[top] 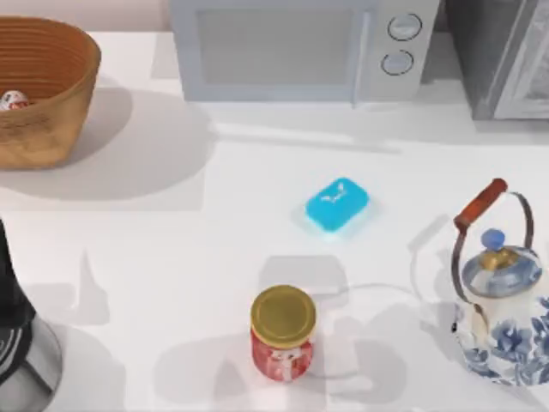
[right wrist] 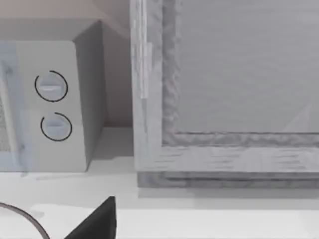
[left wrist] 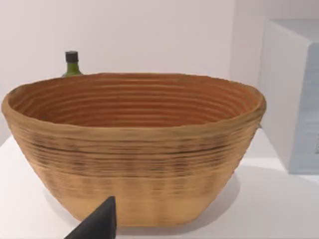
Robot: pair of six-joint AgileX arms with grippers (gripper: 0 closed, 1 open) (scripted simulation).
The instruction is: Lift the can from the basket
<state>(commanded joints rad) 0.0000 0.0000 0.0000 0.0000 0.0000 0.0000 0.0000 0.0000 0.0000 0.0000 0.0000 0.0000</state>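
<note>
A white table [top: 214, 257] carries everything here, backed by a pale wall along its far edge. At the near left edge of the top view, a silver metal object stands at the table's corner; a black fingertip [left wrist: 97, 224] of the left gripper shows in the left wrist view, and I cannot tell whether its jaws are apart or together. The right wrist view likewise shows one black fingertip [right wrist: 97, 221] of the right gripper, and there too the state of the jaws cannot be told.

Near the front, around the middle, stands a red glass jar with a round gold lid [top: 282, 333], upright. To the right of it, at the table's right side, is a white porcelain kettle painted with blue flowers, with a brown-wrapped wire handle [top: 502, 300]. Farther back, between the two, a small bright blue rounded soap-like block [top: 337, 204] lies flat on the surface, well apart from both.

At the far left sits the large round orange-brown woven wicker basket [top: 51, 86], its ribbed walls flaring upward. Inside it, against the left edge of the top view, lies the tiny white-and-red can [top: 12, 100], partly cut off. Behind the basket the black-capped neck of a green bottle [left wrist: 72, 63] rises above the rim.

Along the far edge stands a light grey microwave with two round knobs [top: 300, 47], and to its right a grey framed cabinet [top: 506, 56].
</note>
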